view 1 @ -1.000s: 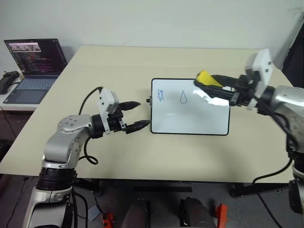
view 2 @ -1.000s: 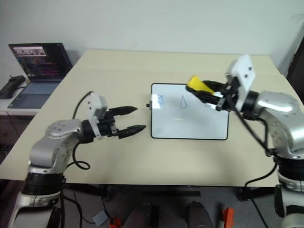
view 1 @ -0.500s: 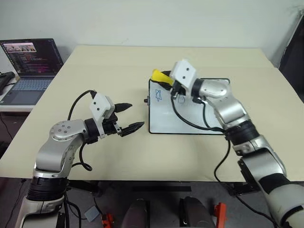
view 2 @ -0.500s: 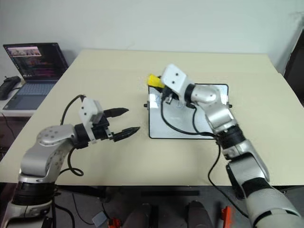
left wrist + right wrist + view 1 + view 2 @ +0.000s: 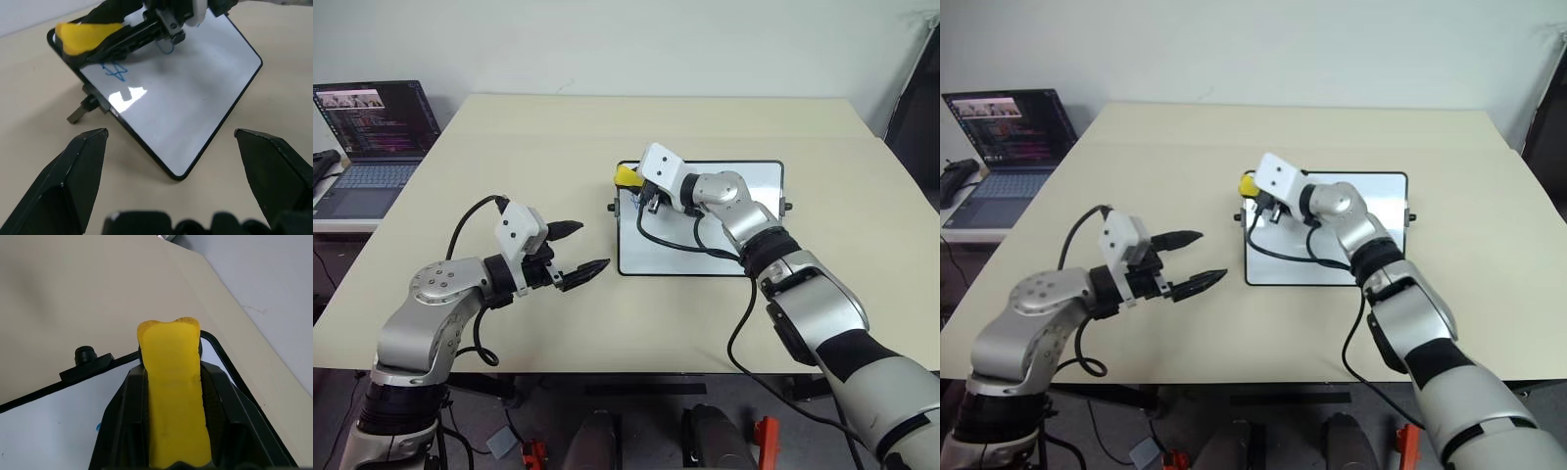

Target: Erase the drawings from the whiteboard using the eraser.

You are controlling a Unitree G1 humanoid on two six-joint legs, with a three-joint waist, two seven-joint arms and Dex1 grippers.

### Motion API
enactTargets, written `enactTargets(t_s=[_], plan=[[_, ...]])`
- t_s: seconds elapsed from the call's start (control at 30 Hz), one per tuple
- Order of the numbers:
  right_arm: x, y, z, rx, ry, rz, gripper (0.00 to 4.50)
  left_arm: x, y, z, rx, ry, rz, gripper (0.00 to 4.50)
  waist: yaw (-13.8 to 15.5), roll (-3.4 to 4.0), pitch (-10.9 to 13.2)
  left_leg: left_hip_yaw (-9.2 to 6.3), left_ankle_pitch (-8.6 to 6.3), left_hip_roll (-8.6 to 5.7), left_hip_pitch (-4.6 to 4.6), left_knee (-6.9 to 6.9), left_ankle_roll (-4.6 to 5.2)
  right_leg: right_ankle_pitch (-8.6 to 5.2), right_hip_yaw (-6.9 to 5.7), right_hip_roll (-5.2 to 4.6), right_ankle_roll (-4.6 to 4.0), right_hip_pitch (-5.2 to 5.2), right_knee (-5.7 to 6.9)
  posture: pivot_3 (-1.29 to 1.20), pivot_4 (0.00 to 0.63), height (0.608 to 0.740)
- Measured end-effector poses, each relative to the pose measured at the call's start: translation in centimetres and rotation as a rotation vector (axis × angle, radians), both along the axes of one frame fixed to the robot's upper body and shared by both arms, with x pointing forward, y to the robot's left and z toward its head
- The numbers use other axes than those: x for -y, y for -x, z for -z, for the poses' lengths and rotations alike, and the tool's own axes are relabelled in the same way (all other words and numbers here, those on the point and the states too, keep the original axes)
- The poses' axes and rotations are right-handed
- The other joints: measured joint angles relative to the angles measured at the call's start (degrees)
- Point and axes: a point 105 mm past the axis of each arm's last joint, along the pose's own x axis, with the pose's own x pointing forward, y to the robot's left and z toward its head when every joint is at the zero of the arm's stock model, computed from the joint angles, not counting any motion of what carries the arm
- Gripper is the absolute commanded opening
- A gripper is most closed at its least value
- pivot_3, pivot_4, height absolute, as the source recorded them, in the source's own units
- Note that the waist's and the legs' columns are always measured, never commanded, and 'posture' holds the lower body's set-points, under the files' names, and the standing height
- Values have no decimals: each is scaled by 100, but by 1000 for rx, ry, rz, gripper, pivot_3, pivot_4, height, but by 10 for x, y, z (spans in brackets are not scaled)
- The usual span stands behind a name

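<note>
1. Eraser (image 5: pixel 626 176), head views: we see the yellow piece pinched in our right gripper (image 5: pixel 630 181), jaws clamped tight on it. It sits over the far left corner of the whiteboard (image 5: pixel 744 250); contact with the surface we cannot tell. The whiteboard lies flat on the beige table (image 5: pixel 509 137), a bit right of centre. The right arm covers most of the drawings.
2. Head views, left side: our left gripper (image 5: pixel 576 253) hangs just left of the board's near left corner, fingers spread wide, nothing between them, not touching the board. A laptop (image 5: pixel 374 127) sits open on a side desk far left.
3. Left wrist view: both black fingers (image 5: pixel 63 181) stand far apart with the board between them, farther off. We see a blue crossed scribble (image 5: pixel 115 72) near the corner and part of a second blue outline (image 5: pixel 167 46) under the right gripper. The yellow eraser is just past the scribble, at the corner. A small black knob (image 5: pixel 89 104) sticks out of the short side.
4. Right wrist view: the eraser fills the gap between the black fingers (image 5: pixel 124 411), its tip over the board's dark frame at the rounded corner. A faint blue mark shows beside the finger.
</note>
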Motion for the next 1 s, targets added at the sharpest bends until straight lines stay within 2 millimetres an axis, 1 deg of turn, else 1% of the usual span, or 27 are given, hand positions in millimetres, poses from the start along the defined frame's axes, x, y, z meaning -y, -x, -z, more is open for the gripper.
enactTargets(t_s=[0.1,0.33,0.6,0.67,0.77,0.83,1.0], plan=[[3,-3,0,-1,5,22,1075,-5,1,2,-11,-10,-14,4500,1,0,0,-1,2,-1,7,2,-3,-4,1,0,-6,-2,23,0,150,740],[18,-12,-6,26,42,83,1075,-5,2,3,-15,-5,-12,4500,-1,0,0,-4,8,1,23,4,-12,-9,0,4,-20,0,50,0,150,740],[17,-11,-7,30,97,70,1074,-4,1,-1,-4,-4,-8,4500,-2,-1,0,-6,8,4,25,3,-12,-12,-1,7,-25,2,52,0,150,740],[14,-8,-1,12,113,47,1074,-3,0,-3,4,-4,-5,4500,-13,-1,-1,-6,8,5,34,2,-12,-13,-1,7,-26,8,52,0,150,740],[7,-2,13,-26,122,3,1072,-2,0,-3,4,-3,-3,4500,-37,-2,-2,-6,8,6,63,-2,-12,-16,-1,9,-29,33,52,0,150,740],[7,2,22,-55,132,-16,1071,-2,0,-3,4,-3,-2,4500,-37,-3,-3,-5,8,7,92,-5,-11,-21,-2,9,-32,58,50,0,150,740],[-2,16,48,-116,175,-92,1070,-2,0,-3,3,-2,0,4500,-41,-6,-8,-7,11,21,116,-3,-7,-32,-2,22,-25,73,57,0,150,740]])
